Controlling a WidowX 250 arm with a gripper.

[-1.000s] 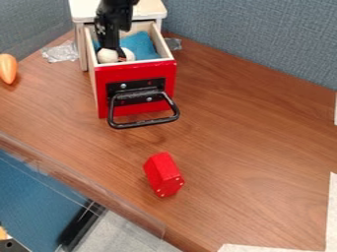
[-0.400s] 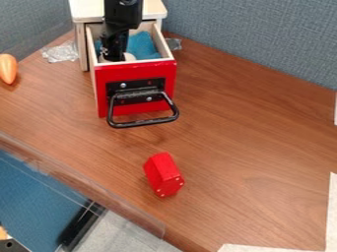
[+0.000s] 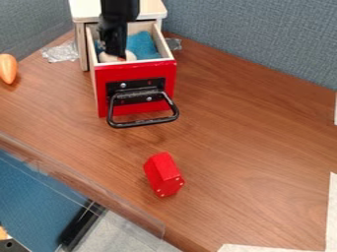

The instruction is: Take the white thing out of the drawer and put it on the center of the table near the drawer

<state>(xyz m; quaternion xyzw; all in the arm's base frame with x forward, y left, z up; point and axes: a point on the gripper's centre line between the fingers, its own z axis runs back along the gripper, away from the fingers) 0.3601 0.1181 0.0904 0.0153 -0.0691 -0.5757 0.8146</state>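
Note:
The drawer (image 3: pixel 135 66) with its red front and black wire handle stands pulled out from a small white-topped cabinet (image 3: pixel 152 10). My gripper (image 3: pixel 118 55) hangs down into the front left part of the drawer, right over the white thing (image 3: pixel 107 57). Parts of the white thing show on both sides of the gripper's lower end; the middle is hidden behind it. I cannot tell whether the two are joined. A blue cloth (image 3: pixel 142 46) lies behind and to the right inside the drawer. The brown table (image 3: pixel 230 133) spreads out in front and to the right.
A red block (image 3: pixel 163 174) lies on the table in front of the drawer. An orange object (image 3: pixel 8 68) is at the far left edge, and crumpled clear plastic (image 3: pixel 60 52) sits left of the cabinet. Blue-grey partition walls (image 3: pixel 263 39) bound the table at the back.
Compared with a second ago, the gripper has turned and shifted slightly, covering more of the white thing's middle. Since the later earlier frame it has moved a little down. The drawer has stayed put.

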